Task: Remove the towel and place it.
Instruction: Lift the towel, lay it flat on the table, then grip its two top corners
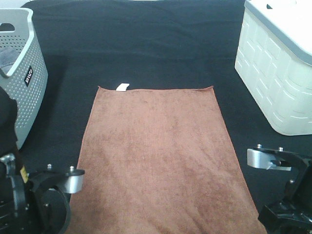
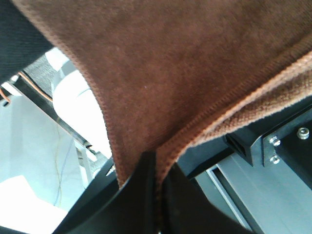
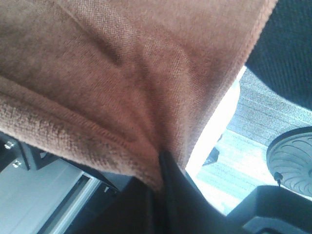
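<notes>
Low, left arm (image 1: 53,183) and right arm (image 1: 278,163), jaws tight on towel (image 1: 158,156).

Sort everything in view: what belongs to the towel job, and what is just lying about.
Job in hand:
- large rust-brown terry towel, with its small white tag
- left gripper and right gripper, each shut on the towel

Lying about:
- grey perforated plastic basket
- white panelled plastic basket
- black table covering
</notes>
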Motion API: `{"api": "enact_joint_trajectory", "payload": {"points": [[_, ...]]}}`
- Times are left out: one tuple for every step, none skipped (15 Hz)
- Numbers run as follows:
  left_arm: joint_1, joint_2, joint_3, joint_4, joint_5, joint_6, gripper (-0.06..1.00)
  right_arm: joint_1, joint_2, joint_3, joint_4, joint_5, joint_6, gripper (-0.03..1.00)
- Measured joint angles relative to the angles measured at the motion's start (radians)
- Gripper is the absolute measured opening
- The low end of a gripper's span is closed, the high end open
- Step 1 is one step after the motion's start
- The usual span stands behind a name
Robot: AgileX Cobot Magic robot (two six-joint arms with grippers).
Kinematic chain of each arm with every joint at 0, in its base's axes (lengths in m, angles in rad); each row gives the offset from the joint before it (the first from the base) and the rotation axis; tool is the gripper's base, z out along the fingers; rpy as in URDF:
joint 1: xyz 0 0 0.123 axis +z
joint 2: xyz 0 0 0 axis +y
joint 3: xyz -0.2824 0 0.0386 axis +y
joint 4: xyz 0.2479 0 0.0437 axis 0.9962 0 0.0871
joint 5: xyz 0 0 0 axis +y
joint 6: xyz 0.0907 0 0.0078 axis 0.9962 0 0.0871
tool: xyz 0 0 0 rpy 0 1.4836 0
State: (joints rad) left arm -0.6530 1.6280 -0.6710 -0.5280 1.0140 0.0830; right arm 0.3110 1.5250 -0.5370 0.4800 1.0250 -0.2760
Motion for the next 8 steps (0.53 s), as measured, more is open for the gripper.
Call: {"api": "enact_joint_trajectory", "payload": {"points": [[-0.011,0.015,0.0,-0.007,-0.002,0.009,0.0,-0.001,0.012,0.0,0.004,-0.005,-0.01,0.01],[-0.032,0.028,0.0,-0.012,-0.003,0.014,0.0,-0.001,0.021,0.0,0.004,-0.013,-0.019,0.01],[-0.054,0.041,-0.001,-0.017,-0.006,0.016,0.0,-0.001,0.029,0.0,0.004,-0.017,-0.028,0.01],[-0.068,0.054,-0.003,-0.024,-0.012,0.015,0.0,-0.001,0.03,0.0,0.005,-0.02,-0.035,0.01],[-0.072,0.071,-0.015,-0.028,-0.025,0.012,0.0,-0.001,0.03,0.0,0.006,-0.02,-0.04,0.01],[-0.072,0.077,-0.027,-0.028,-0.027,0.011,0.0,-0.001,0.03,0.001,0.007,-0.022,-0.044,0.01],[-0.072,0.078,-0.042,-0.028,-0.028,0.011,0.0,-0.001,0.03,0.001,0.007,-0.025,-0.05,0.01],[-0.072,0.078,-0.052,-0.03,-0.032,0.011,0.0,-0.001,0.03,0.001,0.007,-0.028,-0.053,0.01]]}}
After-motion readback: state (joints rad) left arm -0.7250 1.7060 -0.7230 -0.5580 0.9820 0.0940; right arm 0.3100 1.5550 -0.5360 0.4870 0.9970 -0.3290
